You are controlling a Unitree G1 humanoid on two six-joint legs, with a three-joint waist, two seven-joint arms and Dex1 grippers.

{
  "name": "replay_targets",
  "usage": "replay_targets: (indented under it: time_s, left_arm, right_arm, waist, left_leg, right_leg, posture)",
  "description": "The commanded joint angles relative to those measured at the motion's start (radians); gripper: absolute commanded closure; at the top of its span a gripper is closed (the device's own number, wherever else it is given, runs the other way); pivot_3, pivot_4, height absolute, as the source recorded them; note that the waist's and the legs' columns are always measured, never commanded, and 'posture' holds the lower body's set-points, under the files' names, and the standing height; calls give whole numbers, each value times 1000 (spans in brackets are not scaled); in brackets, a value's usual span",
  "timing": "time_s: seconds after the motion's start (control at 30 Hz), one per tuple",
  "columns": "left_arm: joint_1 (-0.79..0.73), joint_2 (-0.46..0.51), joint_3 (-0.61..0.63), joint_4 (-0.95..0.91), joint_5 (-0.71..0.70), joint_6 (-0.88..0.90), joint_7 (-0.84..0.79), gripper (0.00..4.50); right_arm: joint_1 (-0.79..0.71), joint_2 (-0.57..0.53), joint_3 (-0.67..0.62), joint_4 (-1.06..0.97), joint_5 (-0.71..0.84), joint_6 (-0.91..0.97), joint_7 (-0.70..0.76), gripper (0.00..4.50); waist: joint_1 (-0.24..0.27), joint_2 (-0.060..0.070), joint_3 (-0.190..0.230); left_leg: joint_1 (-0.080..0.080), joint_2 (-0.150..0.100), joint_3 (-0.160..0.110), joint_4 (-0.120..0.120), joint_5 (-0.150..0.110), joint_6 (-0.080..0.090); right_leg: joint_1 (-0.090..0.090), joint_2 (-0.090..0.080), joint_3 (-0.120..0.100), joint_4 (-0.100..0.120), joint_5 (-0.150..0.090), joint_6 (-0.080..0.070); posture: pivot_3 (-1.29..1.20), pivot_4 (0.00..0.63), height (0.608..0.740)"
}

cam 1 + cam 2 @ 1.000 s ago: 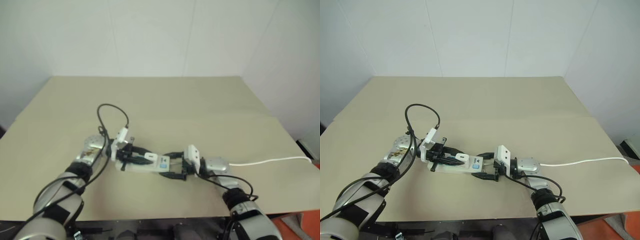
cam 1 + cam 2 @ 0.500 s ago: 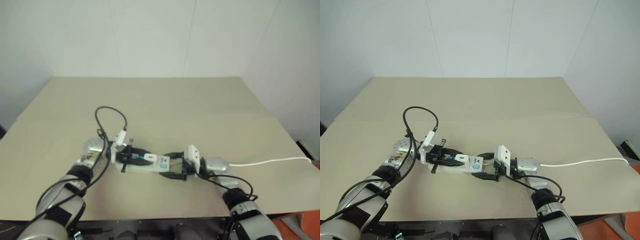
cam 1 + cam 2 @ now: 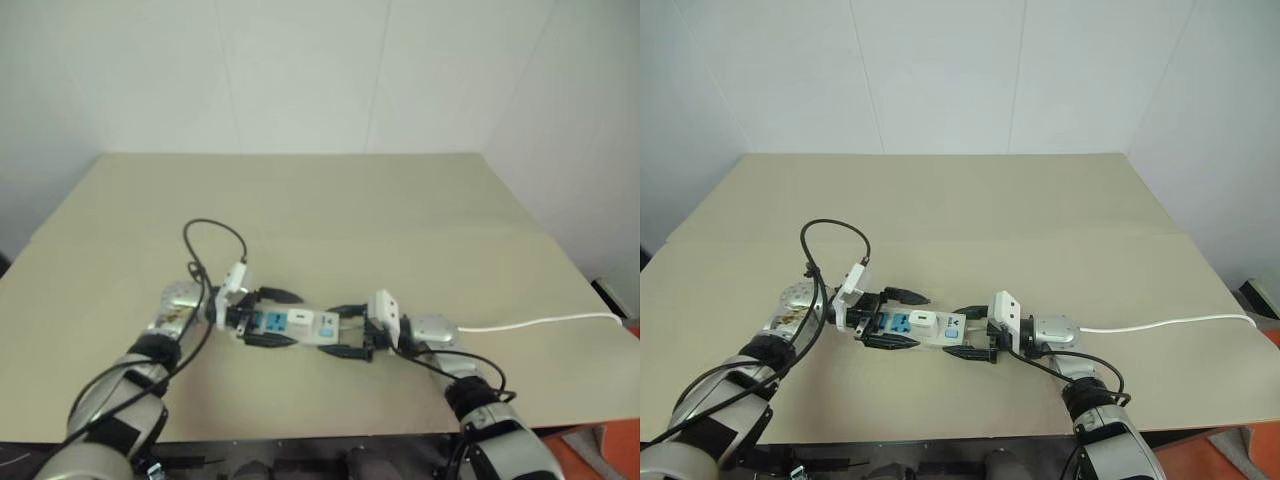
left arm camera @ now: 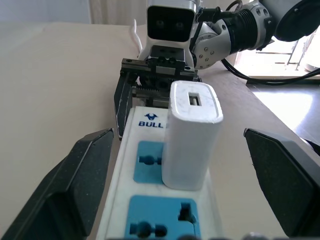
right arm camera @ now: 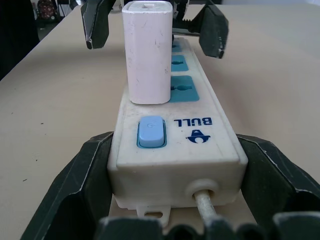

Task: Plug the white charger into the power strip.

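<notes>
The power strip [image 3: 956,328] lies on the table between my two grippers, its blue sockets facing up. The white charger [image 3: 923,319] stands upright in the socket nearest the strip's switch [image 5: 151,132]. My left gripper [image 3: 922,320] is open, one finger [image 4: 75,180] on each side of the charger and clear of it. My right gripper [image 3: 965,332] is shut on the cord end of the strip, its fingers [image 5: 80,185] pressed against both long sides.
The strip's thin white cord [image 3: 1170,324] runs off to the right across the tan table [image 3: 1040,220]. The table's front edge lies close below the arms. White walls stand behind the table.
My left gripper has opened and let go of the white charger, which stays upright in the strip. The right gripper has kept its hold.
</notes>
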Motion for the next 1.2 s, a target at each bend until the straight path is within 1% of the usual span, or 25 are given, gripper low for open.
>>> replay_targets:
  time_s: [0.03, 0.1, 0.17, 0.2, 0.23, 0.33, 0.43, 0.53, 0.6, 0.67, 0.73, 0.83, 0.97, 1.07, 1.2]
  left_arm:
    - [-13, 57, 26, -80, -44, 56, -2, 17]
    - [-5, 90, 82, -119, -77, 93, -2, 17]
    - [12, 122, 160, -158, -119, 140, -2, 0]
    - [22, 134, 196, -171, -130, 151, -2, 0]
    - [33, 146, 228, -180, -135, 158, -2, 0]
    - [74, 181, 332, -190, -134, 177, -2, 0]
    - [142, 226, 428, -226, -117, 185, -2, 0]
    - [252, 289, 518, -313, -118, 216, -2, 0]
    - [362, 344, 579, -385, -128, 233, -2, 0]
    - [475, 392, 644, -454, -145, 258, -2, 0]
    - [568, 412, 719, -511, -148, 287, -2, 0]
    - [684, 411, 839, -582, -140, 318, 14, 0]
    - [777, 380, 943, -654, -115, 321, 56, 0]
    - [806, 360, 981, -685, -109, 340, 73, 0]
    - [807, 336, 984, -717, -91, 359, 88, 0]
  right_arm:
    - [41, -19, 46, 22, -65, -15, 11, 1104]
    - [38, -21, 41, 26, -56, 9, 16, 1104]
    - [36, -23, 33, 27, -50, 7, 11, 376]
    - [34, -25, 29, 26, -44, 13, 16, 85]
    - [33, -28, 26, 23, -39, 19, 25, 37]
    - [30, -37, 10, 11, -37, 3, 7, 37]
    - [45, -83, -16, -57, -11, 10, 26, 37]
    - [93, -176, -62, -186, 30, 18, 45, 37]
    - [139, -268, -110, -297, 82, 31, 77, 37]
    - [183, -363, -165, -412, 145, 88, 105, 37]
    - [223, -452, -221, -500, 198, 134, 123, 37]
    - [283, -571, -310, -591, 253, 192, 140, 37]
    - [352, -654, -393, -642, 274, 232, 128, 37]
    - [416, -673, -427, -690, 279, 253, 111, 37]
    - [453, -667, -437, -723, 268, 260, 85, 37]
  waist:
    - [1, 0, 0]
    - [1, 0, 0]
    - [1, 0, 0]
    - [1, 0, 0]
    - [1, 0, 0]
    - [2, 0, 0]
    - [6, 0, 0]
    - [19, 1, 2]
    - [26, 1, 6]
    - [27, 2, 10]
    - [27, 5, 15]
    - [27, 5, 17]
    - [27, 4, 17]
    - [27, 4, 18]
    - [27, 3, 19]
  left_leg:
    - [-1, 0, 0, 0, 0, 0]
    - [-1, 0, 0, 0, 0, 0]
    - [-1, 0, 0, 0, 0, 0]
    - [-1, 0, 0, 0, 0, 0]
    - [-1, 0, 0, 0, 0, 0]
    - [-1, 0, 0, 0, 0, 0]
    - [-1, 0, 0, 0, 0, 0]
    - [-3, 0, 1, 0, 0, 0]
    - [-5, 1, 2, 0, 0, 0]
    - [-5, 1, 4, 0, 0, 0]
    - [-5, 2, 5, 0, 0, 0]
    - [-3, 3, 6, 0, 0, 0]
    - [-1, 3, 6, -1, 0, 0]
    - [-2, 3, 8, -1, 0, 0]
    - [-2, 3, 8, -1, 0, 0]
  right_leg:
    - [0, 0, 0, 0, 0, 0]
    - [-1, 0, 0, 0, 0, 0]
    - [-1, 0, 0, 0, 0, 0]
    - [-1, 0, 0, 0, 0, 0]
    - [-1, 0, 0, 0, 0, 0]
    - [-1, 0, -1, 0, 0, 0]
    - [-1, 0, -1, 0, 0, 0]
    - [-3, -2, -1, -1, 0, 0]
    - [-4, -2, -1, -1, 0, 0]
    - [-6, -3, 0, -1, 0, 0]
    - [-6, -3, 0, -1, 0, 0]
    - [-5, -3, -1, -1, -1, -1]
    - [-5, -2, -1, -1, -2, -2]
    - [-6, -3, 0, -2, -2, -2]
    - [-6, -3, 0, -2, -2, -1]
  posture:
    - [0, 150, 740]
    - [0, 150, 740]
    - [0, 150, 740]
    - [0, 150, 740]
    - [0, 150, 740]
    - [0, 150, 740]
    - [0, 150, 740]
    - [0, 150, 740]
    - [0, 150, 740]
    - [0, 150, 740]
    - [0, 150, 740]
    - [0, 150, 740]
    - [0, 150, 740]
    - [0, 150, 740]
    - [0, 150, 740]
